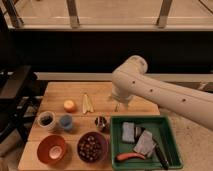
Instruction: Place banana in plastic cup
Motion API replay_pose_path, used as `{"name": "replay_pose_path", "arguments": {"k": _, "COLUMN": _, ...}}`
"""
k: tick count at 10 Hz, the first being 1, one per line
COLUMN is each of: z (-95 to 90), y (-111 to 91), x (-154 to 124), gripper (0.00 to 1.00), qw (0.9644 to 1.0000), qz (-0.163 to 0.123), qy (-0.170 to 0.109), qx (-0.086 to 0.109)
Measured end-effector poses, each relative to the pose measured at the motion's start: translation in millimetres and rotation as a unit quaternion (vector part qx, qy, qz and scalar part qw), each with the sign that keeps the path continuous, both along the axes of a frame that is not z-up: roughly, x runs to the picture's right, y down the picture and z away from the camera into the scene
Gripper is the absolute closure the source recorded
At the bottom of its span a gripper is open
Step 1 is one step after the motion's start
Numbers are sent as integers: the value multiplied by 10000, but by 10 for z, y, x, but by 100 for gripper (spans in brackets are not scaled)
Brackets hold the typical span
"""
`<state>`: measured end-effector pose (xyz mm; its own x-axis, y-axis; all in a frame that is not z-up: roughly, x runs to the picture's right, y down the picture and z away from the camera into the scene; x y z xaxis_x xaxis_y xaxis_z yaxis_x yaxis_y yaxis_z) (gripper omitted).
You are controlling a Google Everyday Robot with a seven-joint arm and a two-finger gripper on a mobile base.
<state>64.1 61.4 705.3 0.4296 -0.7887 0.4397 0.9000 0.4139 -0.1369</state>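
The slim, pale yellow banana piece (86, 101) lies flat on the wooden worktop (60, 92), in its far middle part, with its length running from near to far. A small round orange fruit (69, 105) sits just to its left. The short light blue plastic cup (65, 122) stands upright nearer than the fruit and to the banana's near left, apart from it.

The tool (120, 106) hangs from the white arm (150, 90) to the right of the banana, over the worktop and just beyond the far-left corner of the green tray (162, 129). Its fingers are apart, and it holds and touches nothing.

A whitish cup with a dark inside (47, 120) stands just left of the blue cup. A small metal cup (101, 123) stands to the right of the blue cup, close to the tray's left wall.

At the near edge, an orange bowl (41, 150) sits on the left. Beside it, a dark bowl (80, 147) holds many small round brownish pieces.

The green tray fills the near right. It carries two grey blocks (129, 131), an orange-red elongated item (131, 156) and a dark slim utensil (161, 155).
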Motion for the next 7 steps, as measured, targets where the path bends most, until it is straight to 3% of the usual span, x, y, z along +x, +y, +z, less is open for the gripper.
{"name": "replay_pose_path", "arguments": {"k": 2, "z": 247, "y": -139, "x": -236, "gripper": 35, "qw": 9985, "qz": -414, "qy": -359, "qx": 61}}
{"name": "replay_pose_path", "arguments": {"k": 3, "z": 362, "y": -227, "x": -350, "gripper": 35, "qw": 9960, "qz": -632, "qy": -616, "qx": 132}}
{"name": "replay_pose_path", "arguments": {"k": 5, "z": 534, "y": -390, "x": -549, "gripper": 35, "qw": 9911, "qz": -545, "qy": -1193, "qx": 239}}
{"name": "replay_pose_path", "arguments": {"k": 7, "z": 574, "y": -441, "x": -614, "gripper": 35, "qw": 9886, "qz": -440, "qy": -1414, "qx": 259}}
